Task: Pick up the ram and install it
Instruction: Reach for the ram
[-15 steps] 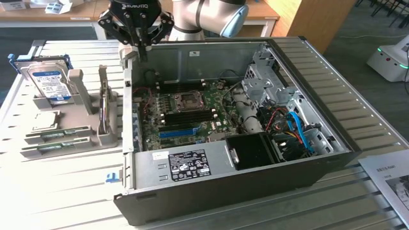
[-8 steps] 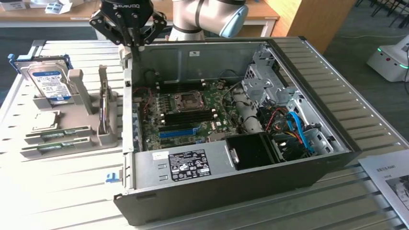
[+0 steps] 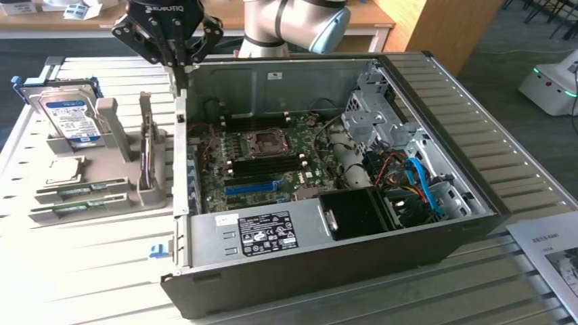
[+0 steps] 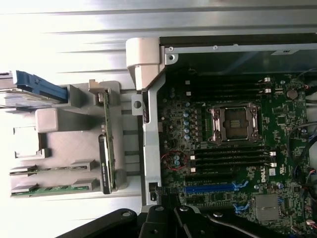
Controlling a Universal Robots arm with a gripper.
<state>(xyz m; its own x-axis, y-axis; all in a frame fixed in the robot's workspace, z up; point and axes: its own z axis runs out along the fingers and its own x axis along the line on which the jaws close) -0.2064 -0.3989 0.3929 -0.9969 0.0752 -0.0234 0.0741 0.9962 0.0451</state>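
Two green ram sticks (image 3: pixel 83 189) (image 3: pixel 77 207) lie in the slots of a grey holder (image 3: pixel 108 125) on the exterior view's left; the wrist view shows them edge-on (image 4: pixel 52 171) (image 4: pixel 49 188). My gripper (image 3: pixel 179 71) hangs above the left wall of the open computer case (image 3: pixel 298 247), near its back corner and well away from the sticks. Its dark fingers (image 4: pixel 166 213) are close together and I see nothing between them. The motherboard (image 3: pixel 271 156) lies bare in the case, with black memory slots (image 4: pixel 228 158) beside the processor socket (image 4: pixel 235 121).
A blue-labelled hard drive (image 3: pixel 68 115) stands in the holder's back. A thin board (image 3: pixel 145 145) stands on edge in its upright slot. A blue slot strip (image 3: pixel 251 187), cables and a drive cage (image 3: pixel 380 115) fill the case. A paper sheet (image 3: pixel 551 250) lies at the exterior view's right.
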